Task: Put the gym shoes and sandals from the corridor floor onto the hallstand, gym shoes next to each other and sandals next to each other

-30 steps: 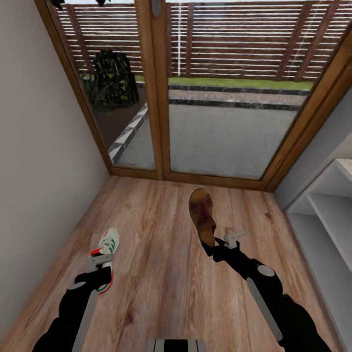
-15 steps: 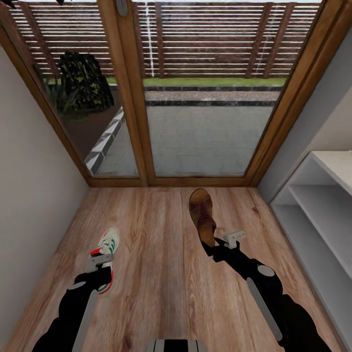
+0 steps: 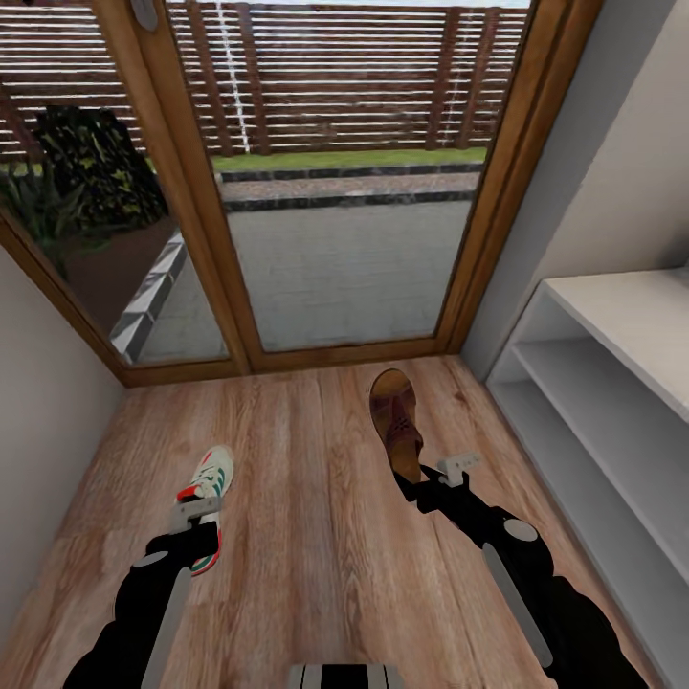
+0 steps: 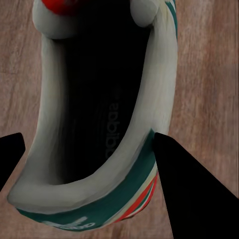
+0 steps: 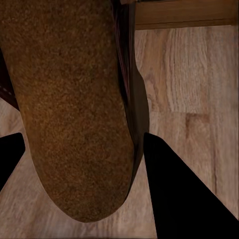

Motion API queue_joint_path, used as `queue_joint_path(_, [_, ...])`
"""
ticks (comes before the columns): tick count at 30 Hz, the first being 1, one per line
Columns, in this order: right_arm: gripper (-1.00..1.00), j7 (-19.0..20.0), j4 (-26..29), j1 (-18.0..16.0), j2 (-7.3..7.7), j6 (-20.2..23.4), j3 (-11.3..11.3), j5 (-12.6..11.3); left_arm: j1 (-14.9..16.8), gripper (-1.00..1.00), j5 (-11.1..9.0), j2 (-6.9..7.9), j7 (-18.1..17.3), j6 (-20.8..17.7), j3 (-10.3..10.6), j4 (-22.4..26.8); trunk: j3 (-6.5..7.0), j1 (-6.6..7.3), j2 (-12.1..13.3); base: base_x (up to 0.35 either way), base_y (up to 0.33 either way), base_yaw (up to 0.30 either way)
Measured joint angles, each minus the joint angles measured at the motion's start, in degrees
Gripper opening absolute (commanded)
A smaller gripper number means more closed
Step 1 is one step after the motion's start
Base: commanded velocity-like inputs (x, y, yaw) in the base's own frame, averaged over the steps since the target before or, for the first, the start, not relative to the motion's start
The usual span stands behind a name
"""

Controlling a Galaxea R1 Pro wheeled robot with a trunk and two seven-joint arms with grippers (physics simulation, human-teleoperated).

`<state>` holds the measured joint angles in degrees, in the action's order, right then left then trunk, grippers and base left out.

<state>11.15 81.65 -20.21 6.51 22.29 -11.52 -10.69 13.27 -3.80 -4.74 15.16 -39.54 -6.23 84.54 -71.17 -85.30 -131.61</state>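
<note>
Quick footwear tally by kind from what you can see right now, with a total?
Gym shoes: 1, white with green stripes, held at the left gripper.
Sandals: 1, reddish-brown, held at the right gripper.
Total: 2 pieces of footwear in view.

"adidas" printed on gym shoe (image 4: 99, 124) insole

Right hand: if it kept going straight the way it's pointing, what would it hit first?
Apart from the sandal the right hand already holds, probably the wooden floor, though depth is uncertain.
</note>
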Motion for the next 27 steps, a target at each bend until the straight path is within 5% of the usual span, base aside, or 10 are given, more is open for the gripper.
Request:
queue_joint_path(12, [-1.00,-0.06,0.00,0.00,0.00,0.00,0.00,0.02,0.00,-1.00,-0.05,0.00,0.00,0.00,0.00,0.00,0.00,0.00,0.00,0.000,0.011,-0.297])
queue_joint_path(27, [-1.00,-0.04,0.01,0.00,0.00,0.00,0.00,0.00,0.00,-1.00,0.01,0.00,0.00,0.00,0.00,0.00,0.00,0.00,0.00,0.000,0.257,-0.297])
